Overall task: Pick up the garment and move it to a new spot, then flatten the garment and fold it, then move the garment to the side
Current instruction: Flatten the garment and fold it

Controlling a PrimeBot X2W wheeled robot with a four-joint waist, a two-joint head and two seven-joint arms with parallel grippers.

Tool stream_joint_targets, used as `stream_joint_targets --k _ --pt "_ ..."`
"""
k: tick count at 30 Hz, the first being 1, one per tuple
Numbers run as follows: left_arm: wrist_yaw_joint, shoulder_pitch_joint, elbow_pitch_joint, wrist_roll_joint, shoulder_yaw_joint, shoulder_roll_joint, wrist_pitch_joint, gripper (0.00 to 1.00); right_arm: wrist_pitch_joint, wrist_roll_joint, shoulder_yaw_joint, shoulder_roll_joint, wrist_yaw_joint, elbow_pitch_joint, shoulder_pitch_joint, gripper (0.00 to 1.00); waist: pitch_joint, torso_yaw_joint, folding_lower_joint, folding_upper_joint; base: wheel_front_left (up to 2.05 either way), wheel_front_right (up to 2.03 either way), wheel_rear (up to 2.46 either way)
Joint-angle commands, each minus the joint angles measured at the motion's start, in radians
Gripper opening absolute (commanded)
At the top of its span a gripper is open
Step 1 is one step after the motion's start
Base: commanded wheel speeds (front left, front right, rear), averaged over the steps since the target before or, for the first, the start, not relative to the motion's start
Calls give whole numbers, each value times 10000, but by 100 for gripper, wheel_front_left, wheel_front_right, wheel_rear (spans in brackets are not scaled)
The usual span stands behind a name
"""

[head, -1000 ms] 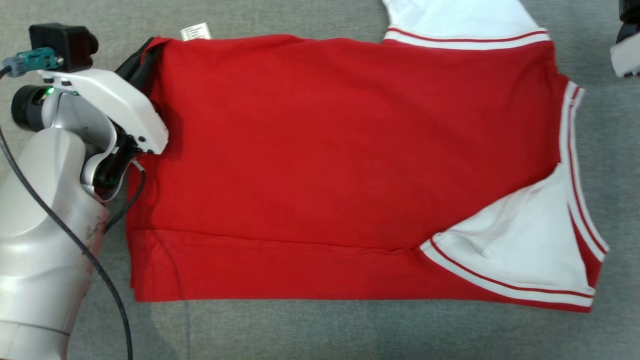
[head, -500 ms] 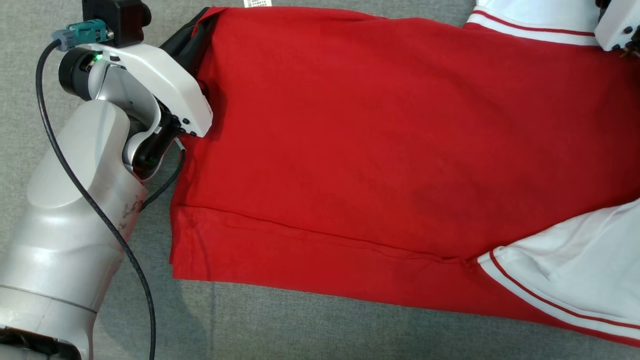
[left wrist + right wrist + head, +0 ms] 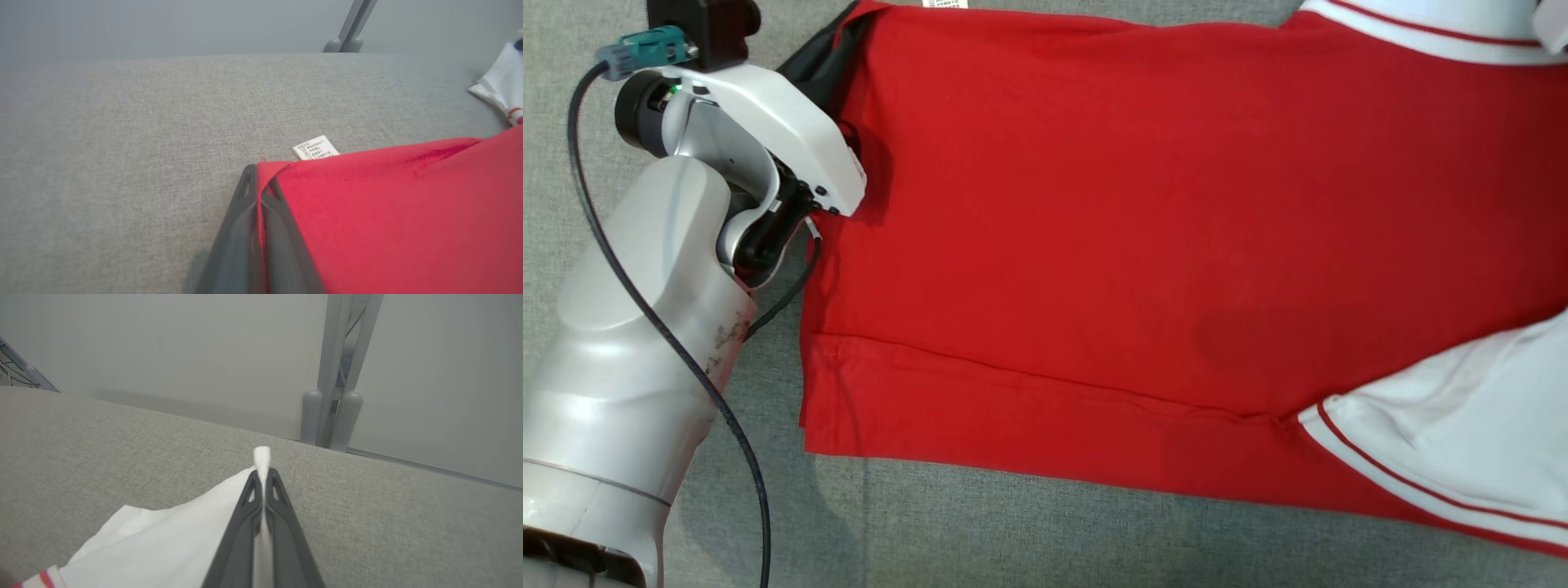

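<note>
Although the shirt [image 3: 1094, 204] lies spread flat and nearly smooth on the grey table [image 3: 1013, 539], its red body running across the head view, the folding looks only begun. The near white sleeve [image 3: 1445, 441] is turned in over the red. A long crease runs just inside the near edge; it may be a strip folded over, though I cannot tell. The far sleeve [image 3: 163, 539] lies out on the table beyond the red body, not yet turned in. A white label [image 3: 315, 148] pokes out from under the far edge, near the hem corner.

Both hands are on that far side. The left hand [image 3: 259, 179] is pressed together on the red corner at the hem, a thin line of cloth showing between its fingers. The right hand [image 3: 261, 477] pinches the far sleeve, a tuft of white sticking out past its tips.

As I judge it, the pick-up, the move to a new spot and the flattening are done, and the step in hand is a fold of the far side toward the near one. Left to do: that fold, likely one more to make a compact stack, then the move to the side. Beyond the table stands a grey post [image 3: 331, 416]
</note>
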Motion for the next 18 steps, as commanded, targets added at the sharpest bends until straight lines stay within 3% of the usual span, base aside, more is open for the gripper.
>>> stream_joint_targets --k 1,14,18 --pt "-8 -165 2 -105 86 122 -88 0 -212 115 22 -183 -7 -118 -195 0 -98 -63 0 0 0 0 0" --pt "3 184 -727 -963 363 474 -126 0 -1049 1020 605 -718 -7 -659 -10 0 -591 -359 0 0 0 0 0" --pt "9 1013 -1501 -1369 573 638 -272 0 -1423 1467 719 -1097 -7 -1596 694 0 -802 -463 0 0 0 0 0"
